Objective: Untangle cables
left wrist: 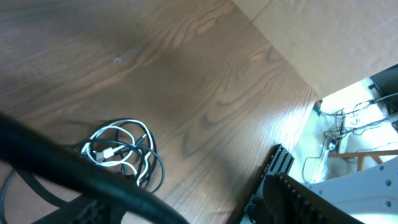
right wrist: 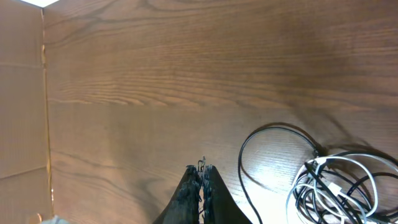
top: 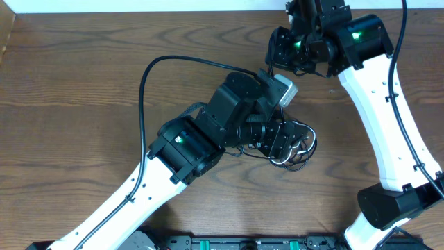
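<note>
On the table (top: 69,104), the left arm (top: 187,142) reaches from the near left to the middle, probably to work the cables (right wrist: 336,180), which lie there in one heap of black and white loops. The right arm (top: 381,104) reaches in to the far middle, its gripper close by the left one. The left gripper (top: 276,139) sits over the heap, released or grasping I cannot tell; the right gripper (right wrist: 202,180) is clenched on nothing.
</note>
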Available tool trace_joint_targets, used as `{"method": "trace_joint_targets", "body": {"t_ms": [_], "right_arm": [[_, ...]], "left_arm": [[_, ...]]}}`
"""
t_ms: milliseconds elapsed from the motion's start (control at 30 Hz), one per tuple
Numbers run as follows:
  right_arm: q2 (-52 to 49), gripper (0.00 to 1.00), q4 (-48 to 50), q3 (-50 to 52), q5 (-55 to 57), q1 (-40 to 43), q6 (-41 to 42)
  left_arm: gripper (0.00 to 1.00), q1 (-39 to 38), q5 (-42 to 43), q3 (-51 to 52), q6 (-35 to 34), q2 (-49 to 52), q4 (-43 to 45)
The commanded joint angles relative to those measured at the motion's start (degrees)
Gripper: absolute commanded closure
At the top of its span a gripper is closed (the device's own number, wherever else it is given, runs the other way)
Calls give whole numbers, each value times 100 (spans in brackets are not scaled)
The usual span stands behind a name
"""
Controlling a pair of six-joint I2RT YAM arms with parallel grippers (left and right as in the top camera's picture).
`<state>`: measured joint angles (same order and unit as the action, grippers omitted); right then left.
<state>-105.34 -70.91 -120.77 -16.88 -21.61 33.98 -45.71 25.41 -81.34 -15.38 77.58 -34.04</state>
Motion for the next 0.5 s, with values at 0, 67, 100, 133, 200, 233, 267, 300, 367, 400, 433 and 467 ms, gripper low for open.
{"method": "trace_joint_targets", "body": {"t_ms": [0,67,100,133,200,233,267,300,367,400,433,467], "right_arm": [[31,98,-7,-31,157,-24,72],[31,98,-11,-31,157,-24,72],[31,98,-15,-31,157,-24,72],[31,98,-22,-31,160,-24,72],[31,98,-42,-31,216,-24,70],[31,98,-66,-31,293,-24,72],[31,98,-101,-31,400,-24,72],[31,99,-155,-31,546,-24,70],[31,98,-286,-31,927,-20,70],[31,98,-396,-31,1196,-15,70],[31,96,-522,-31,1486,-13,68],[31,87,-713,-31,1867,-9,63]], "left_arm": [[37,-2,55,-22,-44,-33,35],[50,-2,52,-22,-44,-33,35],[55,-2,50,-22,-44,-33,33],[59,-2,50,-22,-44,-33,33],[66,-2,50,-22,-42,-33,31],[72,0,46,-22,-39,-33,31],[81,4,17,-22,-44,-33,31],[92,4,-162,-22,-133,-33,24],[92,4,-662,-22,-463,-48,-55],[93,4,-925,-22,-573,-59,-94],[92,4,-1202,-24,-597,-98,-129],[93,4,-1596,-37,-595,-166,-177]]}}
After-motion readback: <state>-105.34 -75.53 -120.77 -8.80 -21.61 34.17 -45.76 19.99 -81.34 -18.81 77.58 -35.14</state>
